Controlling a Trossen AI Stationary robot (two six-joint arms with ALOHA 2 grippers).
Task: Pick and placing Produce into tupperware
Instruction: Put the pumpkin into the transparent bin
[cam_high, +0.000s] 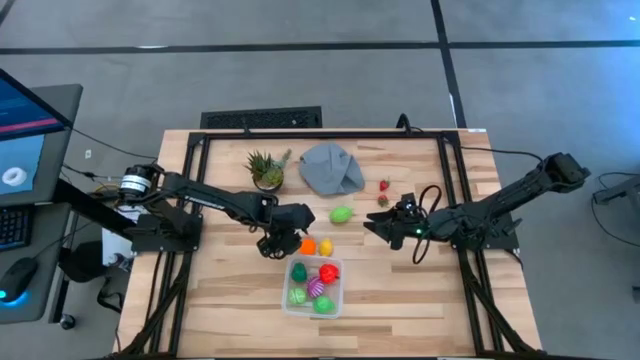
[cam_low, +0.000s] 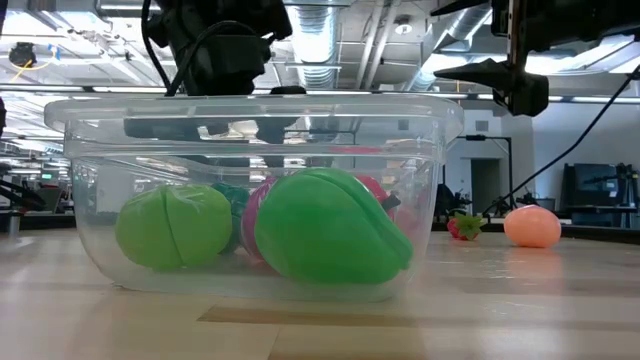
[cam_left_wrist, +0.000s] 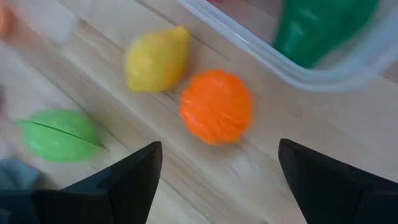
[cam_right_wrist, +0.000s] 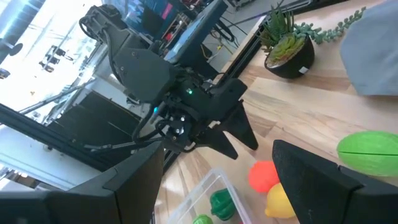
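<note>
The clear tupperware (cam_high: 313, 287) (cam_low: 250, 190) stands near the table's front and holds several toy produce pieces, green, red and pink. Just beyond its far rim an orange fruit (cam_high: 308, 245) (cam_left_wrist: 216, 106) and a yellow lemon (cam_high: 325, 246) (cam_left_wrist: 157, 58) lie on the wood. A light green piece (cam_high: 341, 214) (cam_left_wrist: 59, 134) lies farther back. My left gripper (cam_high: 288, 244) (cam_left_wrist: 219, 144) hangs open, tilted down over the orange fruit, its fingers still above it without touching. My right gripper (cam_high: 375, 225) (cam_right_wrist: 219, 149) waits open and level to the right, above the table.
A spiky potted plant (cam_high: 266, 170) and a grey cloth (cam_high: 332, 168) sit at the table's back. A strawberry (cam_high: 384, 186) and another small piece (cam_high: 382, 201) lie right of the cloth. A peach-coloured piece (cam_low: 531, 226) shows in the low view.
</note>
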